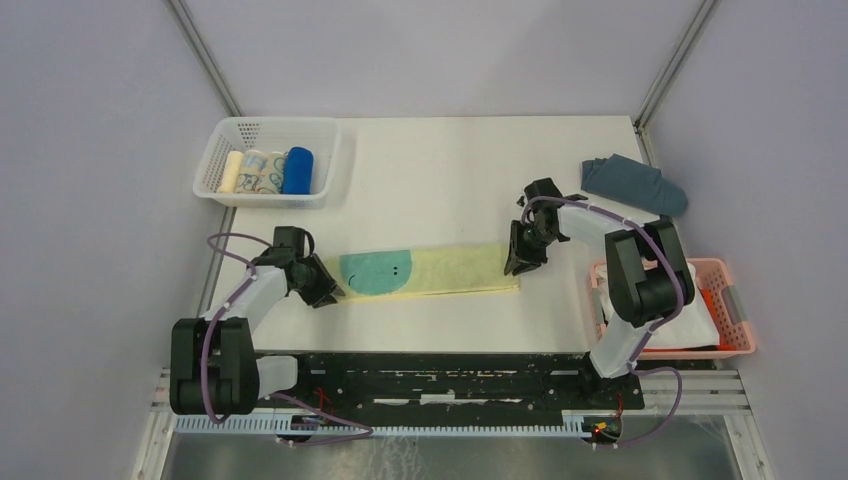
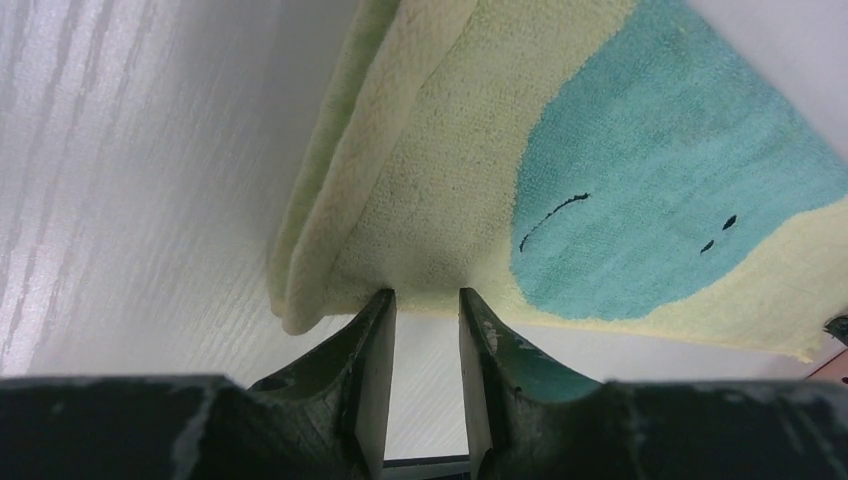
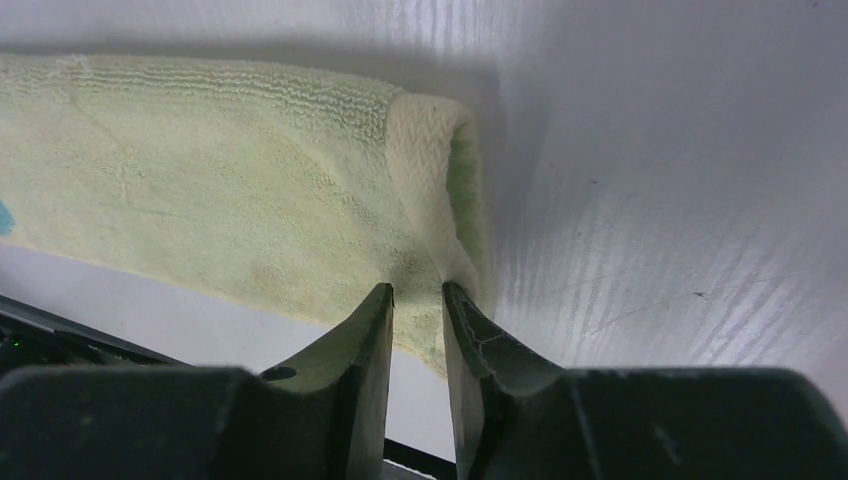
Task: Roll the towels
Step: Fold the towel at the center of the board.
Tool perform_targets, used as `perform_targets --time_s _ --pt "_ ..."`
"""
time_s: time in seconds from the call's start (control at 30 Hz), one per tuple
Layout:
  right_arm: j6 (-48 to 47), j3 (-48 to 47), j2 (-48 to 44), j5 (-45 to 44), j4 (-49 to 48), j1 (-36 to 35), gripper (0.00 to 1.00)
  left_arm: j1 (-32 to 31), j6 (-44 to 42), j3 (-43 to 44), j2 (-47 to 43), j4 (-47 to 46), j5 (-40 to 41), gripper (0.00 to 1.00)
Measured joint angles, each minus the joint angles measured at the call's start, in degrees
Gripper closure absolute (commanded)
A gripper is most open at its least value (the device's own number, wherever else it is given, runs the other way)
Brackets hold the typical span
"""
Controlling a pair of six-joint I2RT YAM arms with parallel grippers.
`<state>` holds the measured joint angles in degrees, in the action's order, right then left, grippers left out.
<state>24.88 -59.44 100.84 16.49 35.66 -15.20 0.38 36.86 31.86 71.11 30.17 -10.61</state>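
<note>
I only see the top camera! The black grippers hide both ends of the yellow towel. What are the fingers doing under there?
Observer: The left gripper rests its tips on the yellow towel, at the edge beside its teal patch, with the jaws slightly apart.
Operator: Is it squeezing?
Observer: I cannot tell, but the cloth lies flat between the tips.
Operator: And the right one?
Observer: The right gripper meets the other end, where the hem curls up into a little loop.
</note>
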Motion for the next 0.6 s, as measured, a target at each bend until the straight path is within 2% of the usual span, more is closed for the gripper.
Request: perform_targets --time_s 0.37,0.6 --pt "-3.6 -2.5 -0.9 -3.7 1.8 0.7 0.54 -3.7 0.1 3.1 -0.6 0.8 -1.5 0.42" --pt "-5.9 -6.2 -4.4 -7.6 4.4 0.7 0.54 -3.7 -2.8 12.3 -3.1 3.9 4.0 0.38"
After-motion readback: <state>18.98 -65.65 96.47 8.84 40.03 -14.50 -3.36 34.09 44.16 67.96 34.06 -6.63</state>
